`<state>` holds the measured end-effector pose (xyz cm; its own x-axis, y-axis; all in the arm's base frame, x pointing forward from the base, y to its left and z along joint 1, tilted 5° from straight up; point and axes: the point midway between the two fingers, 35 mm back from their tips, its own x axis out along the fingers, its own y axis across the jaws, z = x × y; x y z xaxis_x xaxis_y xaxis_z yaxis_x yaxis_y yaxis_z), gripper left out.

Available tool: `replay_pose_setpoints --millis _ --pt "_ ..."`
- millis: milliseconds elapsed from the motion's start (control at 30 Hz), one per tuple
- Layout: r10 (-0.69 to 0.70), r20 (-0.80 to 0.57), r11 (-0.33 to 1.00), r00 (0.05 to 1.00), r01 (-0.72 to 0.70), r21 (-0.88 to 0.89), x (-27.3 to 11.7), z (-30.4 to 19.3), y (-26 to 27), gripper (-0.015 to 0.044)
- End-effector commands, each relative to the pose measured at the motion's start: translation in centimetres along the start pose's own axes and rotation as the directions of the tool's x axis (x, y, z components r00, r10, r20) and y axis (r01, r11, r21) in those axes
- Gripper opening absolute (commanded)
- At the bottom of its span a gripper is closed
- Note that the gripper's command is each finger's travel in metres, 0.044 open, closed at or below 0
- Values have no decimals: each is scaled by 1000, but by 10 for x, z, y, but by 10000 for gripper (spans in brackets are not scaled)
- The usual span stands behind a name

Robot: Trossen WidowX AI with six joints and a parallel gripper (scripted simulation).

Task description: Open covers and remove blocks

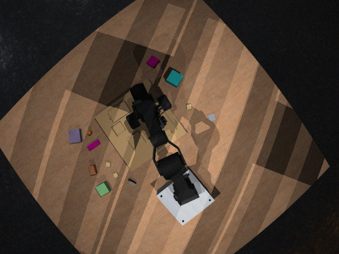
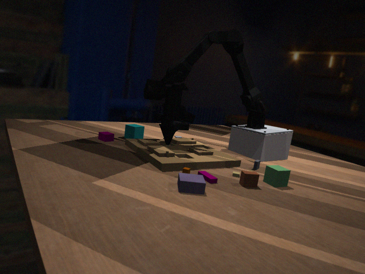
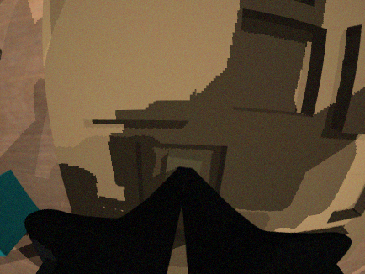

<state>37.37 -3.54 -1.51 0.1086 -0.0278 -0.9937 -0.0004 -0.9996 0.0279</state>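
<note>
Pressed together and pinching nothing, the black claw [image 2: 168, 143] [image 3: 183, 174] points down just above a square well in the tan rectangular board [image 2: 200, 163] [image 3: 143, 55], the pale square block [image 3: 185, 160] inside lying almost directly beneath its tips, toward the tabletop's far edge from the exterior view.

Tan puzzle board [image 1: 145, 161] [image 2: 203, 164] [image 3: 139, 50] flat on wooden table, raised covers, square recess visible
</note>
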Motion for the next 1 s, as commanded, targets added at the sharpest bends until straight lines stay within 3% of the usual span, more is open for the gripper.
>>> replay_pose_setpoints --millis 0,700,867,967 --pt "4 -5 1000 1000 -4 5 1 -5 1 0" --pt "4 -5 1000 1000 -4 5 -12 -5 1 0" --pt "2 -2 1000 1000 -2 3 -31 -5 1 131" --pt "3 -4 1000 1000 -3 5 -53 -5 1 144"
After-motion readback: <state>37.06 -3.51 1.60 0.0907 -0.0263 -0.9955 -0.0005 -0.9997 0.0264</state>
